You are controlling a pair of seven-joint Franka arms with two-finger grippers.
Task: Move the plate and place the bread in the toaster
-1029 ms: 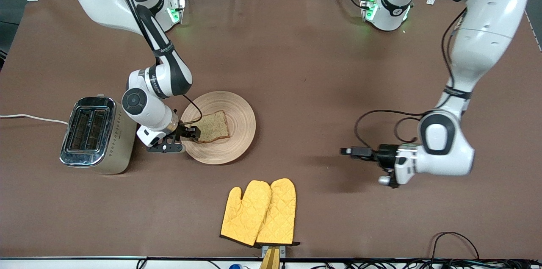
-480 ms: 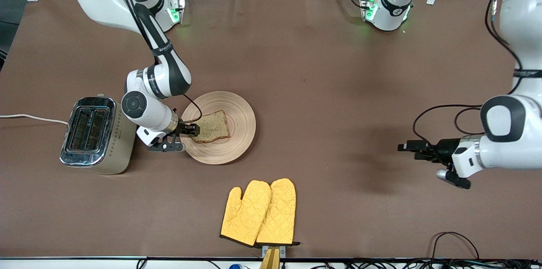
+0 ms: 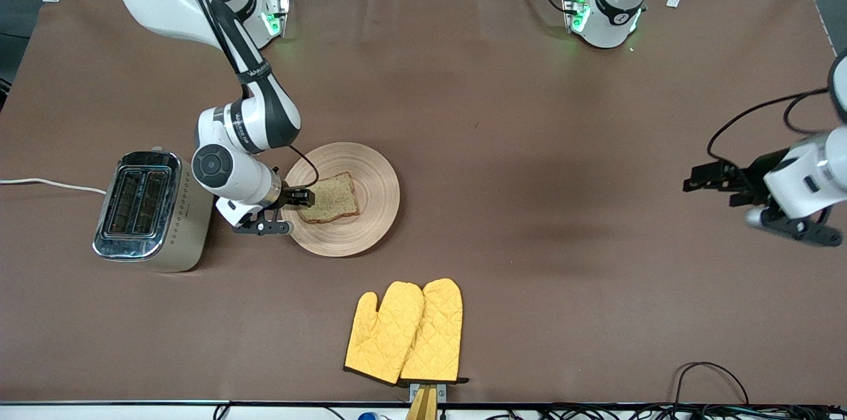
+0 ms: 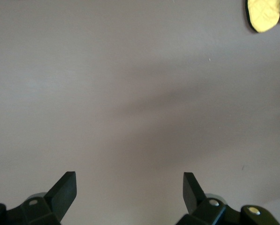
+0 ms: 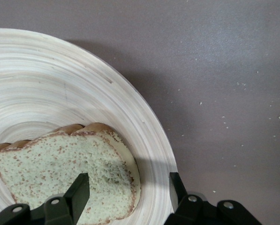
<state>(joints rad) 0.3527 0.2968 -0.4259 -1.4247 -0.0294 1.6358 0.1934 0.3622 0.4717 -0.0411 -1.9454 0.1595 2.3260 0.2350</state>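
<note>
The tan wooden plate (image 3: pixel 374 172) lies on the brown table beside the cream toaster (image 3: pixel 142 208). The brown speckled bread (image 3: pixel 333 198) lies flat on the plate. My right gripper (image 3: pixel 302 198) is low at the plate's edge that faces the toaster, fingers open. In the right wrist view one finger (image 5: pixel 79 190) stands over the bread (image 5: pixel 50 164) and the other over the plate's rim (image 5: pixel 154 140), with the bread's corner between them (image 5: pixel 129 190). My left gripper (image 3: pixel 695 180) is open and empty (image 4: pixel 129 187), up over bare table at the left arm's end.
A pair of yellow oven mitts (image 3: pixel 405 331) lies near the table's front edge, nearer the camera than the plate; it also shows in the left wrist view (image 4: pixel 264 14). The toaster's white cord (image 3: pixel 46 183) runs off the right arm's end.
My left arm has swung away from the middle toward its own end of the table, empty. My right gripper has stayed at the bread's edge, shifting only slightly.
</note>
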